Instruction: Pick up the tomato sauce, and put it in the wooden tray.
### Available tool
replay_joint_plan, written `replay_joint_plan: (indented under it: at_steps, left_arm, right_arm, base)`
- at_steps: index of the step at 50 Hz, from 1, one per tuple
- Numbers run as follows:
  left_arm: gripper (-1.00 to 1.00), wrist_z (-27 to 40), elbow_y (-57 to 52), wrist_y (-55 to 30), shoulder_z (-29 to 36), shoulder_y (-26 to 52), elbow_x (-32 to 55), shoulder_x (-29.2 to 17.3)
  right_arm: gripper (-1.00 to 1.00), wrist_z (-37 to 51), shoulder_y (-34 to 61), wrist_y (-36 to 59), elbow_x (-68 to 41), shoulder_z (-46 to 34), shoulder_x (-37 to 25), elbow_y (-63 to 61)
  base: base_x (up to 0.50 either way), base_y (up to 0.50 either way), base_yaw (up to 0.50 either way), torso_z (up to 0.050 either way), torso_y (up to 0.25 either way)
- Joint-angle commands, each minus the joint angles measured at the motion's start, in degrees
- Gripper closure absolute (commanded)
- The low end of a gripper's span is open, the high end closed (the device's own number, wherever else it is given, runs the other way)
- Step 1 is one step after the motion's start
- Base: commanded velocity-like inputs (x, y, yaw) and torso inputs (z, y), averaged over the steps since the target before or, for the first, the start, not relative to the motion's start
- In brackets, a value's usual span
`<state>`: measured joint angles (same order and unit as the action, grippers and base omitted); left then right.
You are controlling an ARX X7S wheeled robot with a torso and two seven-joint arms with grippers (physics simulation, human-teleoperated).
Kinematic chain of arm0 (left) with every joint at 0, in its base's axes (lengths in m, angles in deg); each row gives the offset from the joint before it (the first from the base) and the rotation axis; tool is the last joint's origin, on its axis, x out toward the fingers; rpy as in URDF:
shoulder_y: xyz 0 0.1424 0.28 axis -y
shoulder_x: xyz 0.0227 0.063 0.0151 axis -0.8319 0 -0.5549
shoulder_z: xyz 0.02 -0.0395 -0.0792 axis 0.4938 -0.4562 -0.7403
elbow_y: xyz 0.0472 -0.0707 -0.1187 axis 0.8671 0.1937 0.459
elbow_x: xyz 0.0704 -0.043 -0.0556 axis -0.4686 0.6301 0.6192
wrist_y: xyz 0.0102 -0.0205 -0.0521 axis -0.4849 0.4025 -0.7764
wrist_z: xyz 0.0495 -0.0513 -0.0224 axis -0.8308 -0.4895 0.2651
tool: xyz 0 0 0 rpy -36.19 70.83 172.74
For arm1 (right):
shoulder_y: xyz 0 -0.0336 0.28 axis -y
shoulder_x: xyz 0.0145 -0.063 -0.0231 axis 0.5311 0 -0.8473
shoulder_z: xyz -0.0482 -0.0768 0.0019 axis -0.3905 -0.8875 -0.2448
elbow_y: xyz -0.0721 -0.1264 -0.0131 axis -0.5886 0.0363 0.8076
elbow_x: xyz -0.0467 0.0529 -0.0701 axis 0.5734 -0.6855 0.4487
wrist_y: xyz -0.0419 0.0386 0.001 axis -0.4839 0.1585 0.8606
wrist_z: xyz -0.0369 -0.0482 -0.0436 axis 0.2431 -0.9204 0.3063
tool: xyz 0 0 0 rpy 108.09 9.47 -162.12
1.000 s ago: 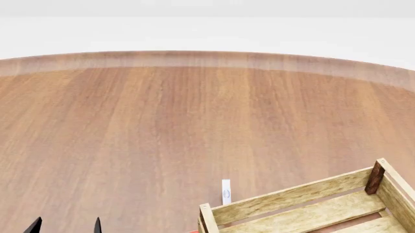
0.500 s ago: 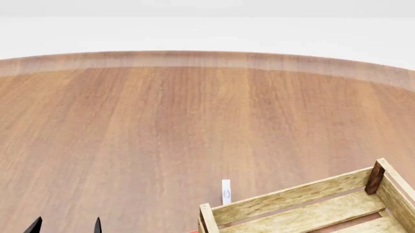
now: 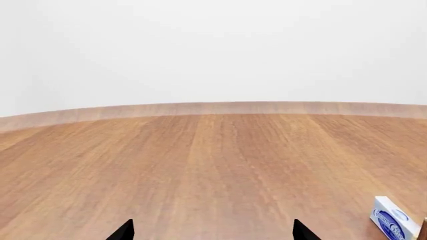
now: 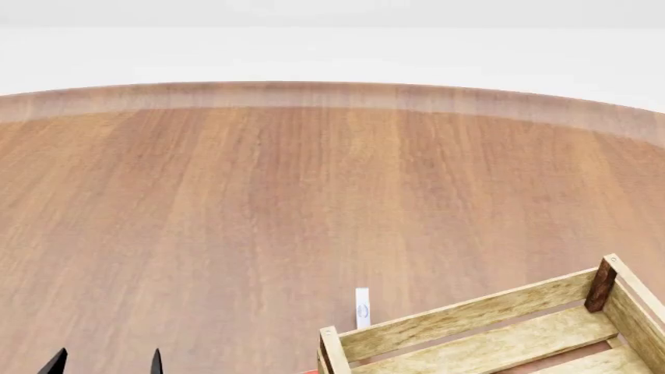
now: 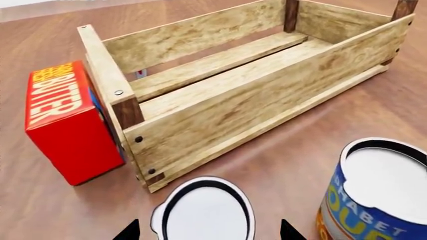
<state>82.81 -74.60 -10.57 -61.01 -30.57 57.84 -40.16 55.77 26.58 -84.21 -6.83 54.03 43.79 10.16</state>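
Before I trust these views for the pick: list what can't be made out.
- Can top, right wrist view: label cut off by frame edge, so its identity is unconfirmed.
- Blue can: lettering partly cropped.
- Wooden tray, head view: mostly cropped.
- Small white box: print too small.
- Both grippers: only fingertips visible.

tomato sauce (image 5: pixel 203 212) is standing upright on the table. From the right wrist cam you basically only get its pale round top with a dark ring, cut off by the picture's edge. The wooden tray (image 5: pixel 220 107) is at about 12 o'clock from it, close but not touching. Light slatted wood, low sides, dark corner posts, and it looks empty inside. Head cam catches two corners (image 4: pixel 499 331).
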Motion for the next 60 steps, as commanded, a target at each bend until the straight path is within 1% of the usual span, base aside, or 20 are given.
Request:
replay_joint_plan:
  at_steps: [1,60]
  left_arm:
    - [-1.0,0.23,-0.02,0.05,0.24,0.04,0.18,-0.18]
    - [-1.0,1.62,-0.67,-0.11,1.5,0.13,0.98,-1.2]
  right_arm:
    - [-1.0,-0.41,1.05,1.5,-0.32,-0.83,0.0,1.19]
    - [-1.0,-0.96,3.07,1.65,-2.15,-1.89,-0.25,4.1]
  base:
    - [0.0,0.0,0.0,0.0,0.0]
    - [0.0,0.0,0.0,0.0,0.0]
